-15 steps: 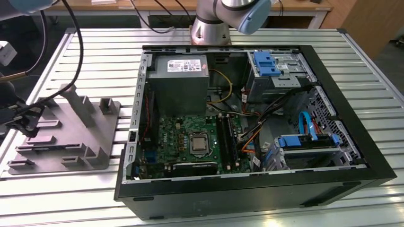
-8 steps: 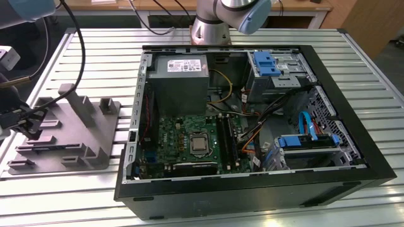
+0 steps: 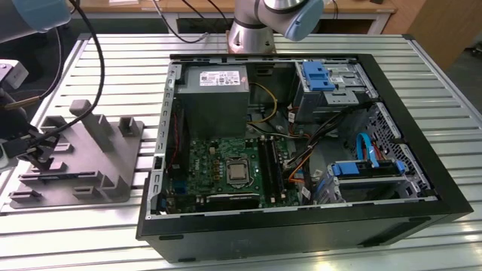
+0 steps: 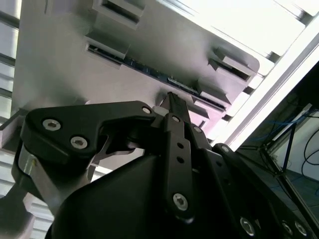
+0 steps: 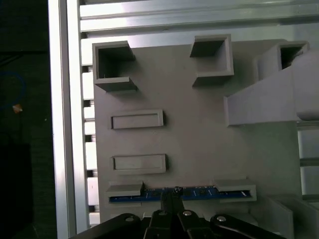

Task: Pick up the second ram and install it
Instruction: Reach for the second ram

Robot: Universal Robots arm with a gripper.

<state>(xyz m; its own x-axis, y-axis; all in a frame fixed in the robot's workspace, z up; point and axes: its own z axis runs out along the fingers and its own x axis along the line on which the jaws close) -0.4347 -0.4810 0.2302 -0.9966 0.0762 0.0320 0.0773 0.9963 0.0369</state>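
The second ram (image 5: 199, 193) is a thin dark strip with a blue sheen, standing on edge in a slot of the grey slotted plate (image 5: 194, 134). In the second wrist view it runs as a dark line (image 4: 144, 71) across the plate. My black gripper (image 5: 171, 195) hovers at the middle of the stick, fingertips pressed together and pointing at its top edge, holding nothing. In the exterior view the gripper (image 3: 44, 160) is at the left, over the plate (image 3: 113, 169). The open computer case (image 3: 452, 192) lies to the exterior view's right, with the motherboard (image 3: 218, 169) showing inside.
A tall post rises from the plate to the right of the gripper in the exterior view. A black cable (image 3: 94, 68) hangs from the arm over the plate. Inside the case are a grey power supply (image 3: 214, 84), blue drive brackets (image 3: 320, 76) and loose cables. The slatted aluminium table (image 3: 75, 237) surrounds everything.
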